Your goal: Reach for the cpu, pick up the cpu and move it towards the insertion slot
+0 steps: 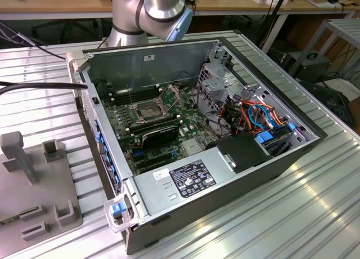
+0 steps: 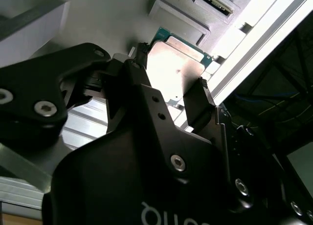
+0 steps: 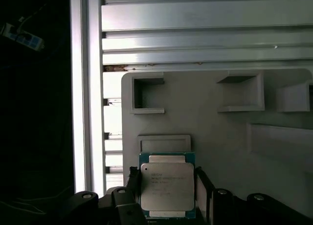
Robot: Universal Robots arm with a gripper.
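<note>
While over the grey notched block point(image 3: 220, 137), the thin silvery-tan square cpu point(image 3: 165, 191) sits pinched edgewise in your black claw point(image 3: 167, 180).
Slip or tilt threatens — edges only; the silver-framed insertion slot point(image 1: 147, 108) waits at ten o'clock in the case point(image 1: 152, 56).

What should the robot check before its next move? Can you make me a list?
1. Both fingers against the cpu sides: ok.
2. cpu straight in the gripper: ok.
3. cpu lifted off the grey fixture block: cannot tell.
4. Centre of the insertion slot uncovered: ok.
5. cpu at the insertion slot: not ok; the grey fixture block is behind it.
</note>
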